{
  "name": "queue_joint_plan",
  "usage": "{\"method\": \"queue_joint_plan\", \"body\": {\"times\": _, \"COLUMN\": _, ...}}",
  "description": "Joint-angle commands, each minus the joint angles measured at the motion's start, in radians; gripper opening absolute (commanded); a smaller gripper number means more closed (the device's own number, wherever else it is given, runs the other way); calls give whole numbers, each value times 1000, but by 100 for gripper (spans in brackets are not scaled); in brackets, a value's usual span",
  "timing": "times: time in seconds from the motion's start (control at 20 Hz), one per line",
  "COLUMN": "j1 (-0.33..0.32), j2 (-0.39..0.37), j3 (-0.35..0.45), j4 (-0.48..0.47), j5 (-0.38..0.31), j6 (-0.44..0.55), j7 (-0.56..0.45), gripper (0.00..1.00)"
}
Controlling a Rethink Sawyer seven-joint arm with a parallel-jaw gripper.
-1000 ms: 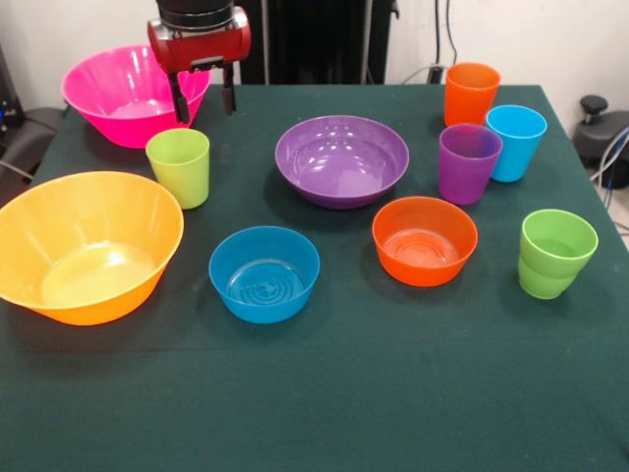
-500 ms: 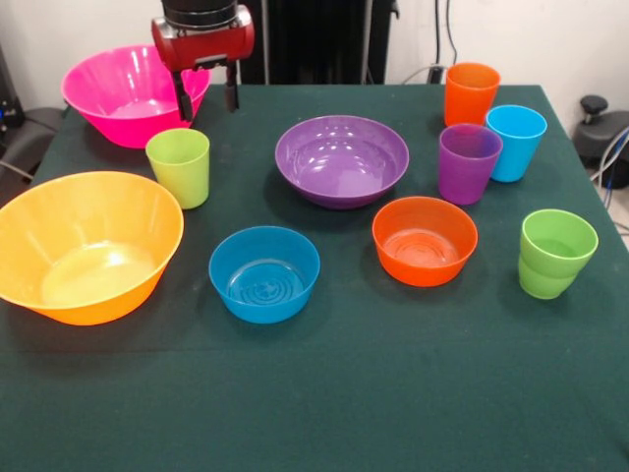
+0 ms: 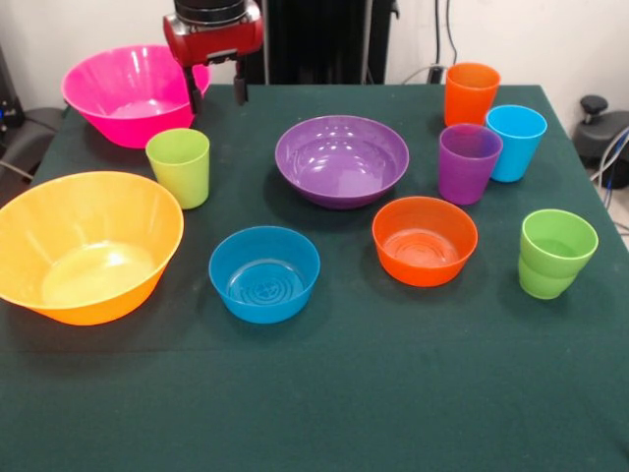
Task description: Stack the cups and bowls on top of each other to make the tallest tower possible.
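**Front view: nothing stacked, claw open and empty above the far edge**

Front view gives us the whole green table [image 3: 324, 393] with every piece standing on its own, each upright with its mouth up, and no tower begun. We see the gripper [image 3: 216, 95] hanging above the table's far side, its two dark fingers [image 3: 240, 91] spread apart with nothing between them. It hovers just beside the pink bowl [image 3: 128, 93] and above and behind the lime-yellow cup [image 3: 179, 166], touching neither.

On the picture's left we find the two big deep bowls: the pink one at the far corner and the yellow-orange bowl [image 3: 86, 246] nearer the camera. The lime-yellow cup stands between them, close to the yellow-orange bowl's rim.

The wide purple bowl [image 3: 341, 160] sits near the table's middle. In front of it we see the small blue bowl [image 3: 263, 272] to the left and the small orange bowl [image 3: 424, 240] to the right, well apart from each other.

On the right we count four cups. The orange cup [image 3: 471, 93] stands farthest back, the light blue cup [image 3: 515, 142] just in front of it, and the purple cup [image 3: 468, 162] right beside the light blue one, perhaps touching it. The green cup [image 3: 555, 253] stands alone nearer the camera, by the table's right edge.
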Motion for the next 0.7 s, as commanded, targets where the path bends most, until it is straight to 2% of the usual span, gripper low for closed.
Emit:
{"method": "queue_joint_plan", "body": {"times": 0.05, "j1": 39, "j2": 13, "j3": 5, "j4": 65, "j5": -49, "j6": 16, "j7": -202, "gripper": 100}}
{"method": "queue_joint_plan", "body": {"times": 0.7, "j1": 27, "j2": 6, "j3": 16, "j4": 86, "j5": -62, "j6": -4, "j7": -213, "gripper": 100}}
